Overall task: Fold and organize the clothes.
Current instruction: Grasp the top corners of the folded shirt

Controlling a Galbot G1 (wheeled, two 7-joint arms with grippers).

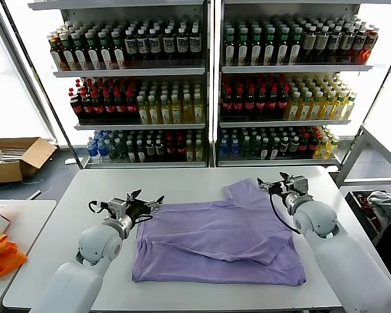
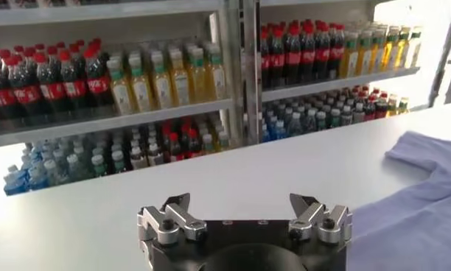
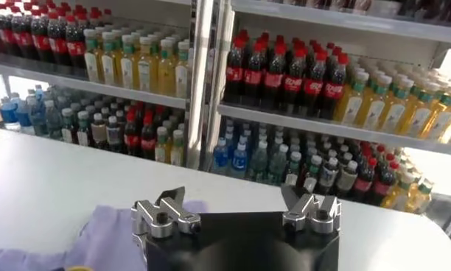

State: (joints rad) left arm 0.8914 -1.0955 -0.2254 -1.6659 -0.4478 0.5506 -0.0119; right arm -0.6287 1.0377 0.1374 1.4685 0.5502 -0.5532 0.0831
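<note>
T-shirt: partly folded on the worktop, long axis 9-to-3 o'clock, between both empty, spread-fingered end effectors, left at its 10 o'clock corner, right by the 1 o'clock sleeve; equally near.

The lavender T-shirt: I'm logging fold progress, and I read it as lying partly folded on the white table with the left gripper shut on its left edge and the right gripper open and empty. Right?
Not quite. The left gripper is open and empty, at the T-shirt's left edge; the left wrist view shows its fingers spread with nothing between them. The rest stands: shirt partly folded on the white table, right gripper open and empty.
</note>
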